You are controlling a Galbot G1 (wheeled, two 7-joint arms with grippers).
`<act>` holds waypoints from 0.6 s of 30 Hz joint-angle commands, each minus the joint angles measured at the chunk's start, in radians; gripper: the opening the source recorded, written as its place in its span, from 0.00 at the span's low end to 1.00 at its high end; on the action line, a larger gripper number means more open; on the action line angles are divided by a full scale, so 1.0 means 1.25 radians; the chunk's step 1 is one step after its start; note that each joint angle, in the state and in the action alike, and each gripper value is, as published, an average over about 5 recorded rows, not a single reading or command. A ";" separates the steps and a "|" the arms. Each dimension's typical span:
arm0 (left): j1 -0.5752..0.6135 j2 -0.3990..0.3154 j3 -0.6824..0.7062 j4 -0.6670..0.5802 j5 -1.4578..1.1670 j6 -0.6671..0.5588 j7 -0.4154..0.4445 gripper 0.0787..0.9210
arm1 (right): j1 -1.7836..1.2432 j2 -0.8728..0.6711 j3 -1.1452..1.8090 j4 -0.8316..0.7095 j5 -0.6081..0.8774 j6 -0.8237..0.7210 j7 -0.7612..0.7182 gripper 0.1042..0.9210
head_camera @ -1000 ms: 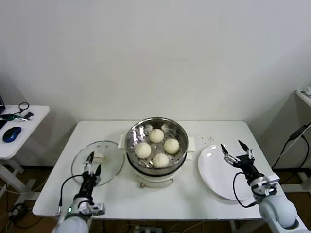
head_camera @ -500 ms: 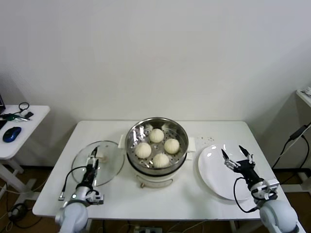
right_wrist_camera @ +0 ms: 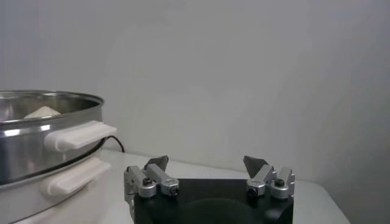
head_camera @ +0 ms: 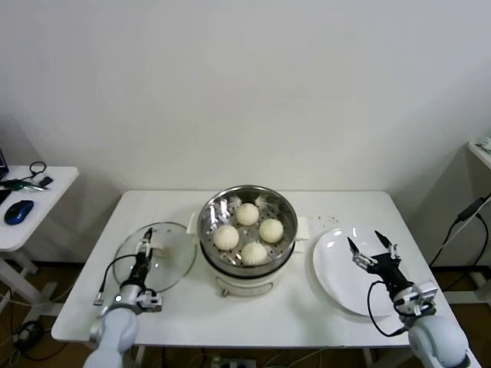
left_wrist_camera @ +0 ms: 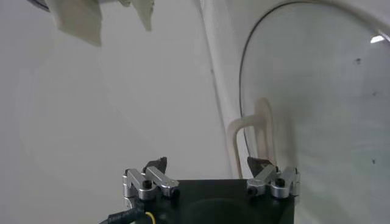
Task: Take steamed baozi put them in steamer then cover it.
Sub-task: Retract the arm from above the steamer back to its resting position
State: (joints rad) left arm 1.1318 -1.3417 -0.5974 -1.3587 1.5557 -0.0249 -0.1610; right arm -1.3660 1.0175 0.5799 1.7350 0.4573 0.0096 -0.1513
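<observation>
- Left gripper (head_camera: 143, 251) reaches low over the cover (head_camera: 173, 257), fingers apart around its handle (left_wrist_camera: 255, 135).
- Right gripper (head_camera: 370, 251) hovers, spread and empty, above the white plate (head_camera: 337, 282).
- Four steamed baozi (head_camera: 248, 214) sit in the steamer (head_camera: 247, 234) between both grippers.

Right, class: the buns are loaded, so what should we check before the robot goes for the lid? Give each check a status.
1. All four baozi in the steamer: ok.
2. Steamer top uncovered and unobstructed: ok.
3. Cover lying flat on the table to the steamer's left, handle up: ok.
4. Left hand open, over the cover beside its handle: ok.
5. Left hand centred on the handle: cannot tell.
6. Right hand open, empty, over the plate, clear of the steamer: ok.
</observation>
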 commanded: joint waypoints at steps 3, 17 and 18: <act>-0.045 0.002 0.008 0.044 -0.033 -0.001 -0.008 0.88 | -0.004 0.006 -0.001 -0.004 -0.024 -0.002 -0.010 0.88; -0.067 -0.002 0.008 0.083 -0.057 -0.016 -0.018 0.76 | 0.004 0.012 -0.016 -0.011 -0.042 -0.003 -0.021 0.88; -0.067 -0.002 0.007 0.085 -0.058 -0.017 -0.018 0.72 | 0.005 0.013 -0.017 -0.012 -0.044 -0.002 -0.021 0.88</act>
State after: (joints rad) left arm 1.0620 -1.3438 -0.5874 -1.2820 1.5038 -0.0374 -0.1770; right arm -1.3632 1.0304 0.5618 1.7231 0.4121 0.0057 -0.1745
